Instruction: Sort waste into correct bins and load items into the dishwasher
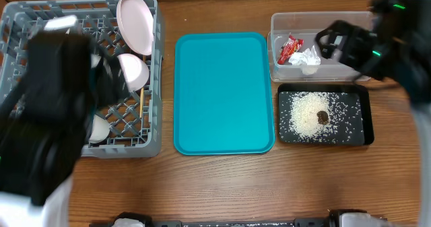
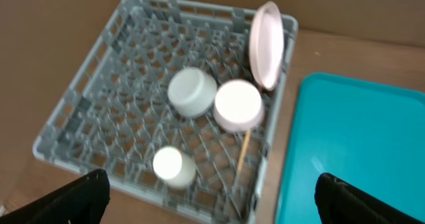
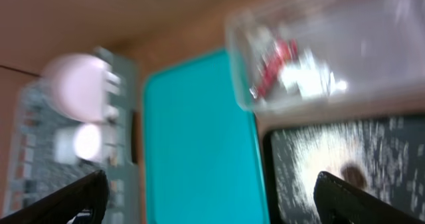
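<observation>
**Q:** Left side, entry?

**A:** My left hand (image 2: 219, 201) is released, fingers spread wide with nothing between them, above the dish rack (image 2: 99, 98). Nearest me is the white cup (image 2: 174, 165). Beyond it, the grey bowl (image 2: 191, 91) and pinkish bowl (image 2: 238, 104) sit side by side, with a chopstick (image 2: 243, 151) at the pinkish bowl's 6 o'clock. The plate (image 2: 267, 44) stands on edge at 1 o'clock.

**Q:** Right side?

**A:** My right hand (image 3: 216, 201) is released too, and empty. The black tray (image 1: 366, 134), at 4 o'clock of the teal tray (image 1: 224, 92), holds rice (image 1: 306, 112) and a brown morsel (image 1: 322, 117). The clear tub (image 1: 296, 21), at 2 o'clock, holds the wrapper (image 1: 290, 48) and napkin (image 1: 308, 57).
</observation>
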{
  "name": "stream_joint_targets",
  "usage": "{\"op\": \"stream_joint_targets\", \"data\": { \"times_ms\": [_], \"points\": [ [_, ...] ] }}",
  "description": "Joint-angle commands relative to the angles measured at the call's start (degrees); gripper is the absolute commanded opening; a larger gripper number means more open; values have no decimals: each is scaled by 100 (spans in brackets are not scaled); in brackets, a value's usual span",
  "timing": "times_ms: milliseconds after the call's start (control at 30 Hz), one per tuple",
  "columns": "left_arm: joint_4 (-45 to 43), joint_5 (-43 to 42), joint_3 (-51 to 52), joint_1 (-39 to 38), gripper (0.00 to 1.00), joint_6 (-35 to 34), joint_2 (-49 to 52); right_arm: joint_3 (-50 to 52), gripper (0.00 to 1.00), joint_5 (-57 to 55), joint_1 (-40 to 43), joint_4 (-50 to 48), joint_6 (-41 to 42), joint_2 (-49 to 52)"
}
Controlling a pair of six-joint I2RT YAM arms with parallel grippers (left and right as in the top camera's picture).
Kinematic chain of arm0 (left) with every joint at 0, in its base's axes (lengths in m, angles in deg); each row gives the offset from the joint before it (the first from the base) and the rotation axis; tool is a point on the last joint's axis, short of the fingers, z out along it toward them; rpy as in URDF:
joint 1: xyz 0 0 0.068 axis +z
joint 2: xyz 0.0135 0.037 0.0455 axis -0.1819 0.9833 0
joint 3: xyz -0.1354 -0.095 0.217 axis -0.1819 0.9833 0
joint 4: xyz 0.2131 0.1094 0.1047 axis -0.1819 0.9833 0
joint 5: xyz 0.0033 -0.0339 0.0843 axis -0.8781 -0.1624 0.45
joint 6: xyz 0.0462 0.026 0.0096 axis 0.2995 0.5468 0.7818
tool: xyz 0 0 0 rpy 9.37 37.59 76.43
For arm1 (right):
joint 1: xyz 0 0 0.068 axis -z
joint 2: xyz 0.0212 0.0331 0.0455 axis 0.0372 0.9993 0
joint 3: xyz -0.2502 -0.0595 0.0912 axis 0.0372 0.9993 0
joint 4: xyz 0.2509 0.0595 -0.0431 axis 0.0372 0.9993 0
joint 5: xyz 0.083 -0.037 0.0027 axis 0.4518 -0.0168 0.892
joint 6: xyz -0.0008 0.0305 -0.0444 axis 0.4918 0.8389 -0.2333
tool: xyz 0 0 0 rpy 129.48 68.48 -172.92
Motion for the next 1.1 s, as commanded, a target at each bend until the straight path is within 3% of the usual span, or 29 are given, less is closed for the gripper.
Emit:
{"op": "stream_joint_targets", "data": {
  "times_ms": [0,100,233,767,900,1067],
  "points": [
    [219,-686,-20,-39,100,-229,-544,-214,100,50,-11,-59,-125,-839],
    [236,-1169,-20,-39,100,-317,-850,-212,100,52,-11,-2,-101,-1248],
    [-317,-1613,-22,-39,100,-931,-1036,-208,100,52,-11,321,-101,-1526],
    [35,-1611,-9,-39,100,-933,-1003,-208,100,-50,-11,890,-317,-1471],
    [35,-1611,-9,-39,100,-933,-1003,-96,100,-229,-11,372,-1119,-1554],
    [35,-1611,-9,-39,100,-933,-999,957,100,-232,-11,-1263,-1779,-2026]
  ]
}}
